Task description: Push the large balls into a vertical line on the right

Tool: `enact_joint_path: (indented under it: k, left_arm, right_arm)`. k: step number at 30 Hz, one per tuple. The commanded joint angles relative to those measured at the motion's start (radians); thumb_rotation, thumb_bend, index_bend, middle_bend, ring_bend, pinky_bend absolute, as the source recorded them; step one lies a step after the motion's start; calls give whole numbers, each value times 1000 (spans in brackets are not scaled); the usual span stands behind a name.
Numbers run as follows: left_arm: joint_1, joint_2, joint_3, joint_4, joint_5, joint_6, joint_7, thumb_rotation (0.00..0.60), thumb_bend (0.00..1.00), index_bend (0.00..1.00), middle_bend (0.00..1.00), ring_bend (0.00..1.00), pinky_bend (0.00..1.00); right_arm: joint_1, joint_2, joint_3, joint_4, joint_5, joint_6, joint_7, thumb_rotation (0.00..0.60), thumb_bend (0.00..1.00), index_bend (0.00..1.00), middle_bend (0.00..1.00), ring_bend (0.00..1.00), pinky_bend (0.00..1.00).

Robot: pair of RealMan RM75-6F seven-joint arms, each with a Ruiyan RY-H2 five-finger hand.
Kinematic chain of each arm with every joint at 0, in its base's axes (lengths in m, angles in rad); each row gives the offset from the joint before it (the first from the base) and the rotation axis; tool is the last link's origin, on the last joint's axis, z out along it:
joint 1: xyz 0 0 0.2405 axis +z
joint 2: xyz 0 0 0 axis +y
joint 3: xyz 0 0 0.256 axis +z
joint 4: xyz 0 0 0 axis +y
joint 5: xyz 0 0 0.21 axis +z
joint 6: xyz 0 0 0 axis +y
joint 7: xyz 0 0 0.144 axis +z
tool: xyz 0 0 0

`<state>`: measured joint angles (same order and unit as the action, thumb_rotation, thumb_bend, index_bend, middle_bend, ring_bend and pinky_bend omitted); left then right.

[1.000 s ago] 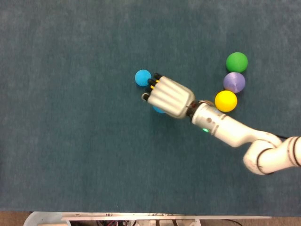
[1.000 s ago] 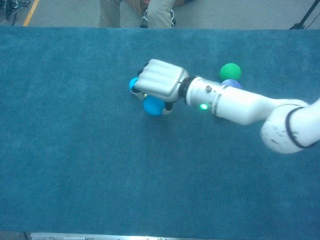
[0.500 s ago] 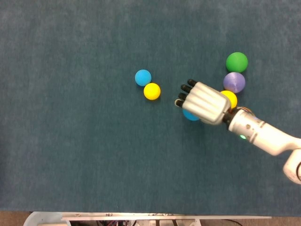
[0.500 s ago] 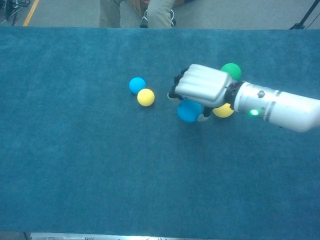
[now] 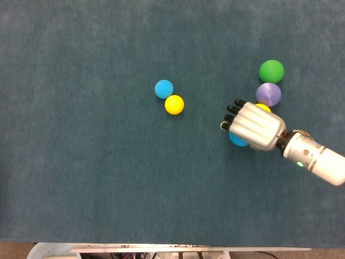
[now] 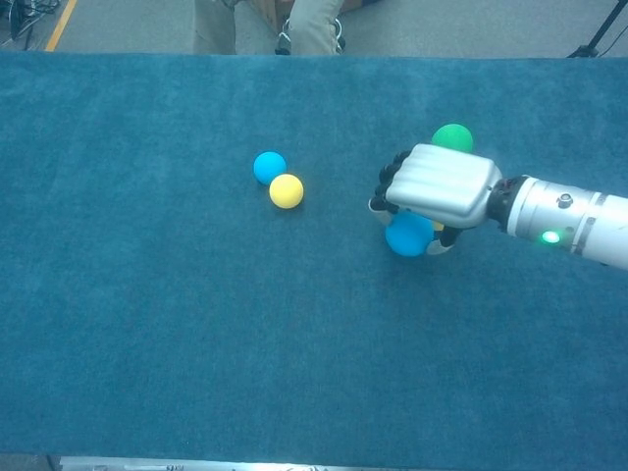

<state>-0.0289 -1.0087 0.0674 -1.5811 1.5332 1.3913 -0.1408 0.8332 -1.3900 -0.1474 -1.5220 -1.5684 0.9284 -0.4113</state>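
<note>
Blue carpet-like cloth point(image 5: 81, 162) covered the whole table, and at its far edge in the chest view a person's legs point(image 6: 294, 25) stood. My right hand point(image 5: 254, 125) lay knuckles up with fingers curled over the large blue ball point(image 6: 408, 235); whether it truly gripped the ball or just cupped it, I could not tell. Just beyond my hand sat the large yellow ball point(image 5: 262, 107), mostly hidden, then the purple ball point(image 5: 268, 94) and the green ball point(image 5: 271, 70) in a column. Well apart to the left, a small blue ball point(image 5: 164, 88) touched a small yellow ball point(image 5: 174, 104).
</note>
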Motion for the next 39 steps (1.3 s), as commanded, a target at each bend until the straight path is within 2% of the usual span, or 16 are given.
enact_joint_path:
  k: [1,8,20,30,39]
  left_arm:
    - [-2,0,0,-1,0,-2,2,600,400,316,165,236,269]
    - [-4,0,1,-5,-2,-5,6,600,400,316,165,235,268]
    - [-5,-3,3,-3,-3,-6,5,600,399,316,165,235,257]
    - [-5,2,1,-3,-1,2,4,600,400,316,165,235,256]
    - [-24,14,-6,-6,13,-4,13,600,400,316,165,235,256]
  right_arm:
    - [-10,6,-4,0,-11,0,8,600,21,464,488,298,319]
    - [-22,14,-8,4,-24,-27,0,600,21,461,471,294,325]
    - [-31,32,14,-24,-1,-80,-41,600,18,239,345,190,233]
    - [-42,49,35,-45,-16,-68,-36,600,18,217,328,181,231]
    - [-69,93,58,-99,-19,-19,32,600,19,217,327,181,231]
